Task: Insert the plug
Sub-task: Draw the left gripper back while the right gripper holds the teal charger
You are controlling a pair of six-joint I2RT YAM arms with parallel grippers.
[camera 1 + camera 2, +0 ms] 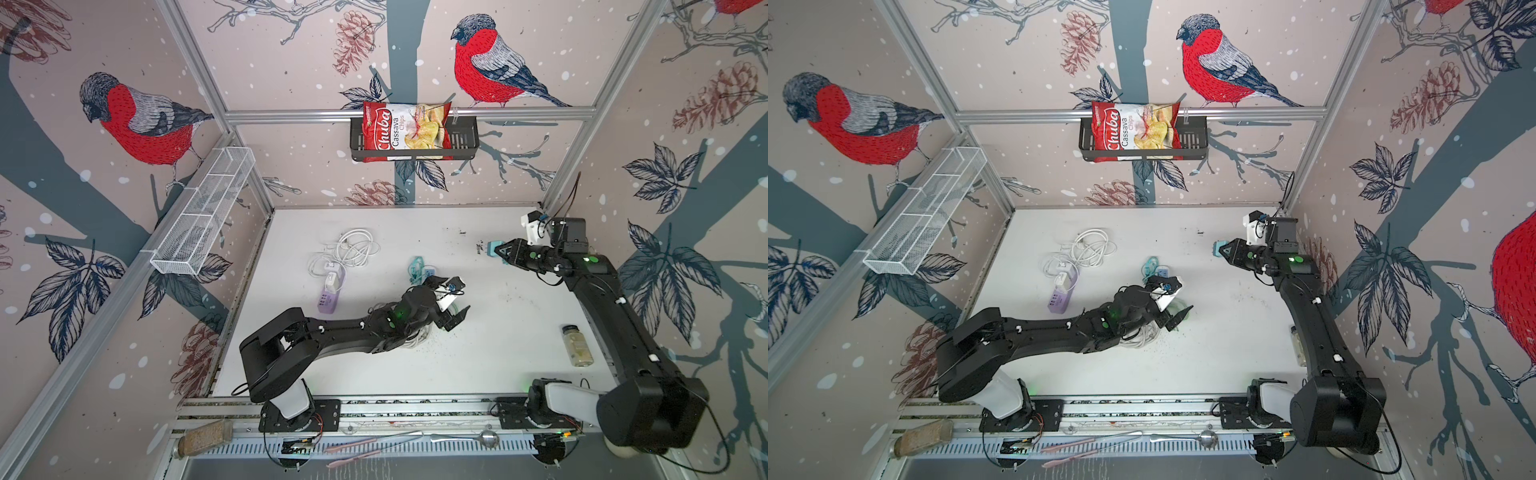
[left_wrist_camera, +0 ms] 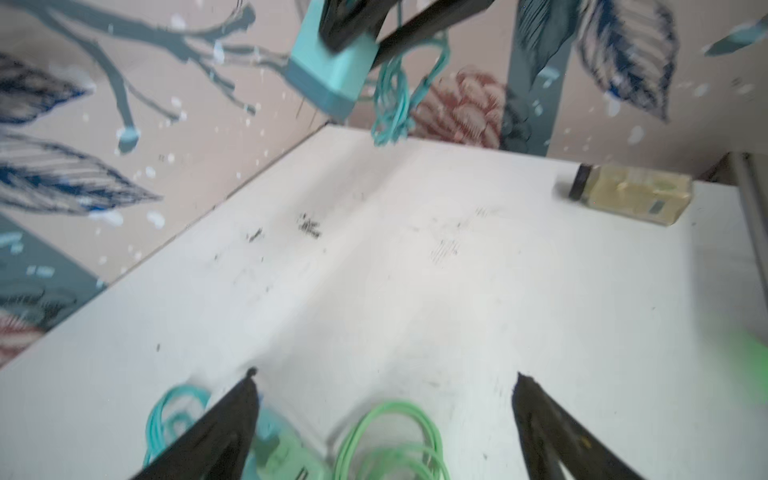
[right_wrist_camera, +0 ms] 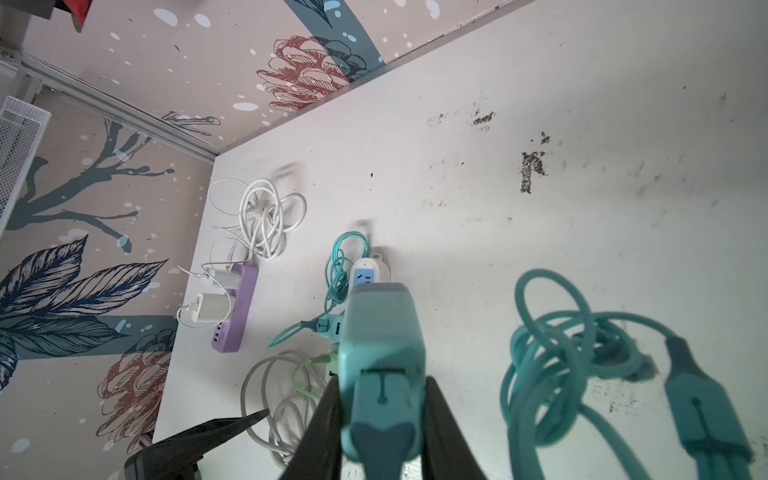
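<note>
Currently the right gripper (image 1: 504,252) grips the teal plug (image 1: 494,248), held up at the upper right of the table (image 1: 478,365) in both top views, while the left gripper (image 1: 454,320) gapes wide and empty mid-frame, so the next move is probably lining it up with the white socket strip (image 3: 366,271)

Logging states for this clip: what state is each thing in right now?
teal plug: gripped, held aloft
right gripper: shut on teal plug
left gripper: open, empty
purple power strip: two white chargers plugged in
jar: lying on its side
</note>
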